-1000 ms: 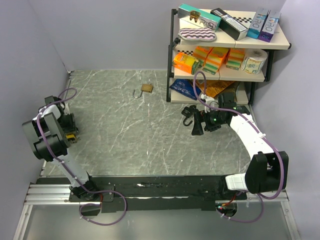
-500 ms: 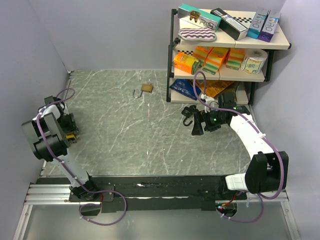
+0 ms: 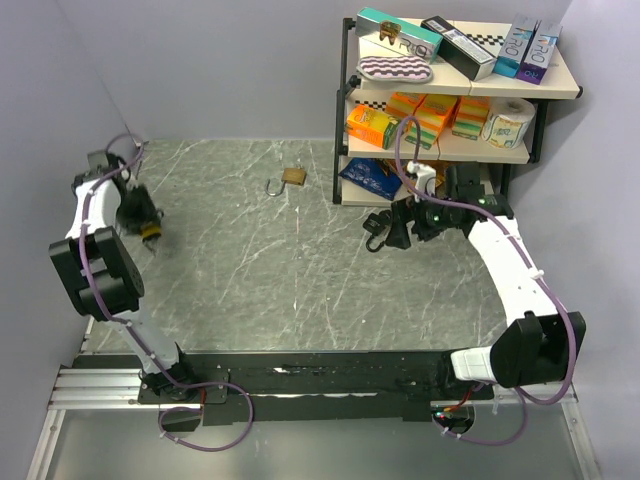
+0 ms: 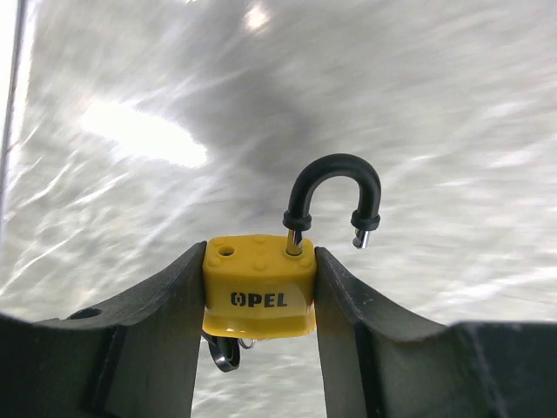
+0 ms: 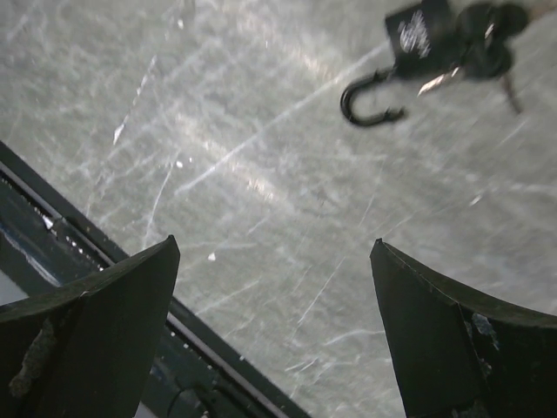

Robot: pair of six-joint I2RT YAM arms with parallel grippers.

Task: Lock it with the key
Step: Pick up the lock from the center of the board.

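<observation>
A yellow padlock (image 4: 258, 287) marked OPEL hangs above the table, pinched by its body, my left gripper (image 4: 258, 252) shut on it. Its black shackle (image 4: 335, 187) stands open and a key ring (image 4: 224, 353) dangles below. From above, the left gripper (image 3: 150, 232) is near the left wall. A black padlock (image 5: 419, 33) with an open shackle and keys (image 5: 489, 42) lies on the table (image 3: 250, 270), seen from above as the black padlock (image 3: 376, 230). My right gripper (image 5: 274, 246) is open just right of it, holding nothing; in the top view the right gripper (image 3: 400, 226) stands before the shelf.
A brass padlock (image 3: 293, 176) with an open shackle lies at the back centre. A shelf unit (image 3: 450, 100) full of boxes, packets and a paper roll stands at the back right. Grey walls close in the left side and back. A black rail (image 3: 300, 375) runs along the near edge.
My left arm has swung away from the near left toward the back, carrying the yellow padlock. The right gripper has shifted a little back toward the shelf, still open.
</observation>
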